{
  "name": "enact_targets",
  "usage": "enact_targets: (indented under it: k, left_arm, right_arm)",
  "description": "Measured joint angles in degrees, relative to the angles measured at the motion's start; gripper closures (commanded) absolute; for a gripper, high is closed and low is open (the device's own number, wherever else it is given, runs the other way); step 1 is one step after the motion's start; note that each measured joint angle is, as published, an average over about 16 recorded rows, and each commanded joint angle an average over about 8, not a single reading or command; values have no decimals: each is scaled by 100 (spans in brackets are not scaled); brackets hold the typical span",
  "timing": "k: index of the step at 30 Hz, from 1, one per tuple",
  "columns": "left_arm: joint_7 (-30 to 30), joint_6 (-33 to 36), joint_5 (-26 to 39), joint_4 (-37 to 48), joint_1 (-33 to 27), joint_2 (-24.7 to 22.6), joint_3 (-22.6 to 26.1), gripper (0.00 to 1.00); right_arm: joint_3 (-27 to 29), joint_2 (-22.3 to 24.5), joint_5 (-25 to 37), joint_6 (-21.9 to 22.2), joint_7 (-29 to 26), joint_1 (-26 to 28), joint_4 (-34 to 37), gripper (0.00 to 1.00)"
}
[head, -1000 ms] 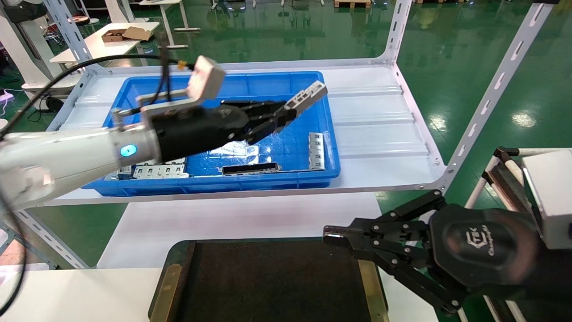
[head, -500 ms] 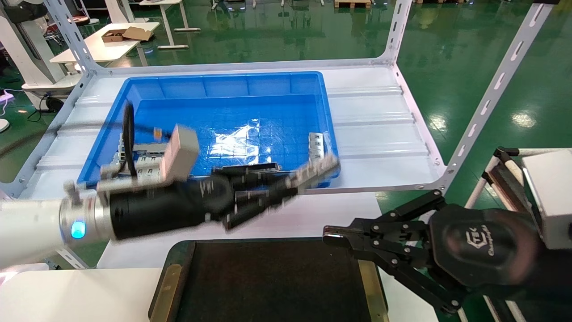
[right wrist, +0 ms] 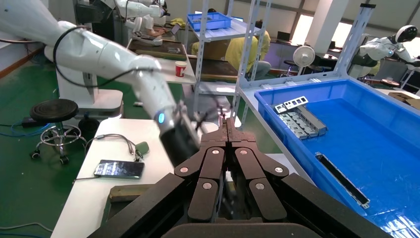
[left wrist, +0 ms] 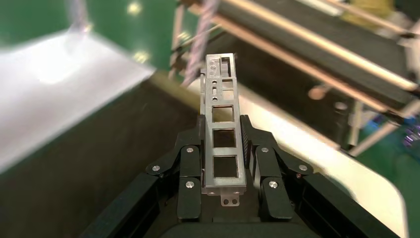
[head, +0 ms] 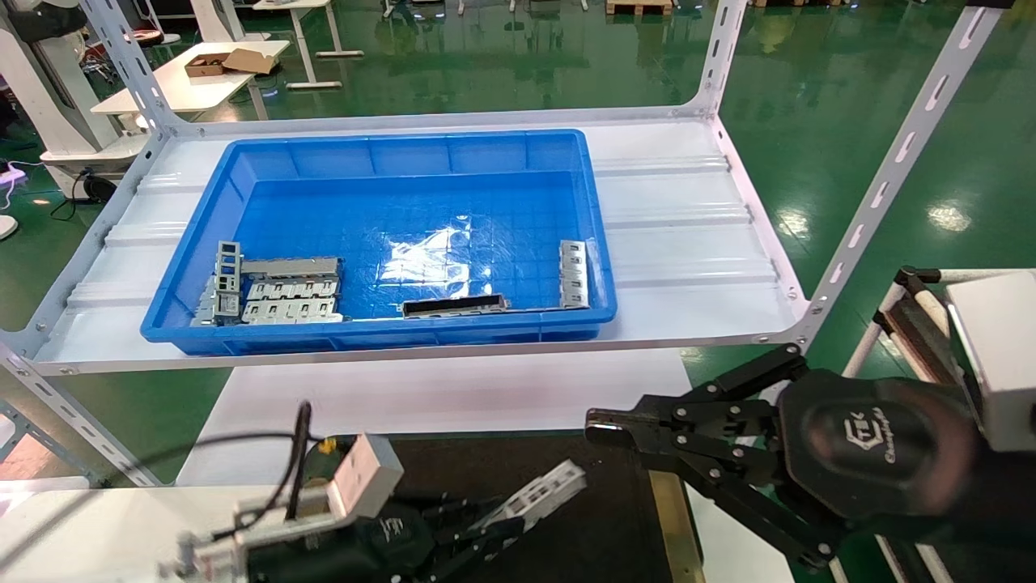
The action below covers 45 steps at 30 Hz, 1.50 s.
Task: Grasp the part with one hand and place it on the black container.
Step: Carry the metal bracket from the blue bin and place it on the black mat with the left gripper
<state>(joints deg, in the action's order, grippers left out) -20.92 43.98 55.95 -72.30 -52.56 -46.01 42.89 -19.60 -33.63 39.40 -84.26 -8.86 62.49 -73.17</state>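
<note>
My left gripper (head: 494, 526) is shut on the part (head: 541, 492), a slim silver-grey strip with rectangular window cutouts. It holds the part low over the black container (head: 599, 534), a flat black tray with brass-coloured side strips, at the near edge of the head view. In the left wrist view the part (left wrist: 223, 134) stands clamped between the fingers (left wrist: 190, 171), with the tray's dark surface below. My right gripper (head: 603, 427) is shut and empty, parked at the tray's right side; its closed jaws show in the right wrist view (right wrist: 227, 130).
A blue bin (head: 388, 154) sits on the white shelf behind the tray. It holds wider grey tabbed plates (head: 279, 291) at its left, a dark channel bar (head: 453, 305) at the front and another silver strip (head: 573, 274) at its right. Shelf posts (head: 890, 170) rise at the right.
My left gripper has carried the part out of the blue bin, toward me and downward, to just over the black container. The right arm has not moved.
</note>
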Motion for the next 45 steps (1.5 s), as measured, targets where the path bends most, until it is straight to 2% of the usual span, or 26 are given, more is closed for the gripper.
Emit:
enact_targets:
  k: [10, 24, 34, 45]
  left_arm:
    - [-1073, -1840, 675, 284, 500, -746, 647, 100]
    - [-2358, -3863, 1049, 1414, 328, -2116, 1463, 100]
    - [-2618, -4858, 794, 2071, 162, -2775, 1878, 100]
    - [-2463, -5593, 71, 2283, 58, -3056, 2337, 100]
  right_arm:
    - [-1, 0, -1, 0, 1, 0, 0, 100]
    - [-3, 1, -2, 1, 1, 1, 0, 100]
    - [-4, 2, -3, 2, 2, 1, 0, 100]
    - [-5, 2, -4, 2, 3, 1, 0, 100]
